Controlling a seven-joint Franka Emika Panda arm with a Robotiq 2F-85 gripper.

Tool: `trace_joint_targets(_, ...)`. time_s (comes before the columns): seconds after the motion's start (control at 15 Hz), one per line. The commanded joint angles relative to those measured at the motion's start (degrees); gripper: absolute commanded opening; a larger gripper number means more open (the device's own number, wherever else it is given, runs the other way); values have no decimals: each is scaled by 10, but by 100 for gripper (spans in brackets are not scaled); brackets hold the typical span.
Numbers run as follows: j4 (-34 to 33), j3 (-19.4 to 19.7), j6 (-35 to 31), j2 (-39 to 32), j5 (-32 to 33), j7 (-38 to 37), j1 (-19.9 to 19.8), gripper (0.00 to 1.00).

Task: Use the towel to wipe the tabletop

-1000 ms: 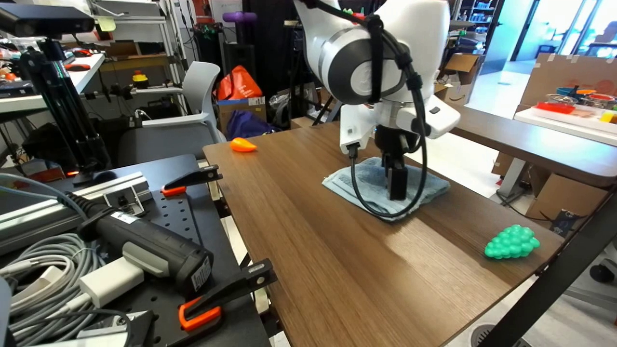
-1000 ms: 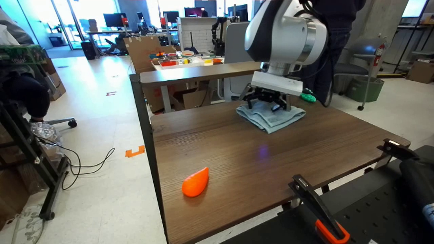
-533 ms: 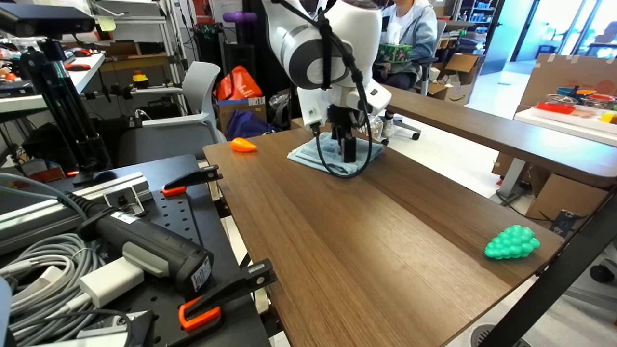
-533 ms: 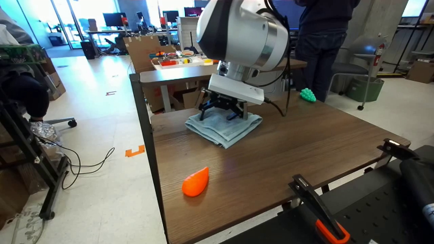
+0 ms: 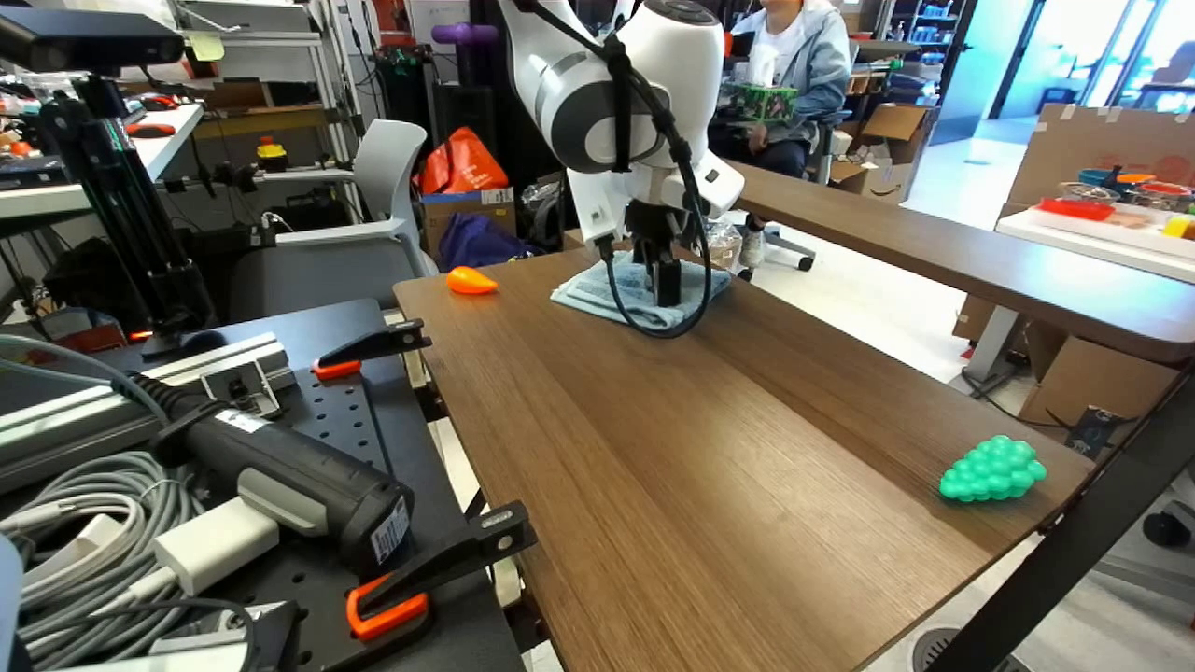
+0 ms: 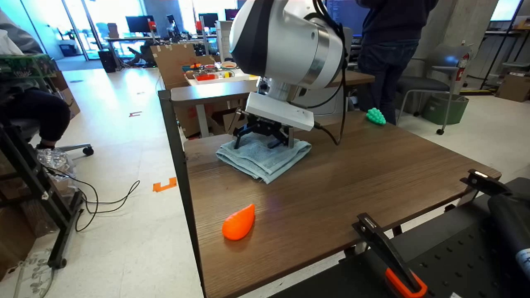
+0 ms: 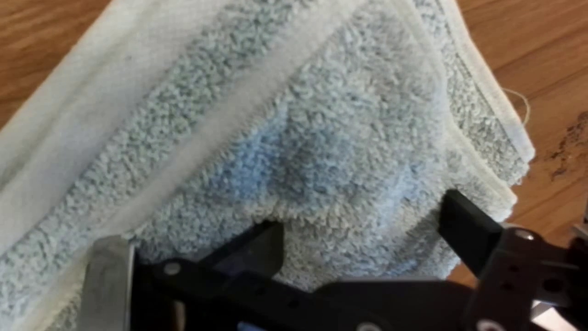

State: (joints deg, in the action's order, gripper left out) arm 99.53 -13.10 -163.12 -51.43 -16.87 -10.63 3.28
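Note:
The towel (image 5: 595, 291), a folded pale blue-grey terry cloth, lies flat on the dark brown wood-grain tabletop (image 5: 653, 467). In an exterior view the towel (image 6: 265, 163) is near the tabletop's end beside the black post. My gripper (image 6: 255, 145) points down onto the towel, its fingertips touching the cloth. In the wrist view the gripper (image 7: 361, 214) has its two black fingers spread well apart, with towel (image 7: 349, 110) beneath and between them; no fold is pinched. A dark mark (image 7: 572, 142) shows on the tabletop past the towel's corner.
An orange toy (image 6: 239, 223) and a green bumpy toy (image 5: 992, 469) lie toward different ends of the tabletop. A raised wooden shelf (image 5: 980, 261) runs along the far side. A black bench with clamps (image 5: 439, 569) borders the near side. A person sits beyond the shelf.
My gripper and the towel have moved together along the tabletop, away from the green toy toward the orange toy's end. Most of the motion came in the first half second. The fingers stayed apart.

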Motion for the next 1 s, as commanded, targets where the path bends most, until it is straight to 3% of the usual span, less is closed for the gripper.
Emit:
trace_joint_targets(0.0,-43,-21,56,-15,-9,14,-11,100)
trace_joint_targets(0.47,-146,38,210,-48,56,-21,88,100)
trace_joint_targets(0.67,-159,63,219,-55,81,-26,113,100)
trace_joint_targets(0.93,-114,83,201,-29,82,-21,100,100)
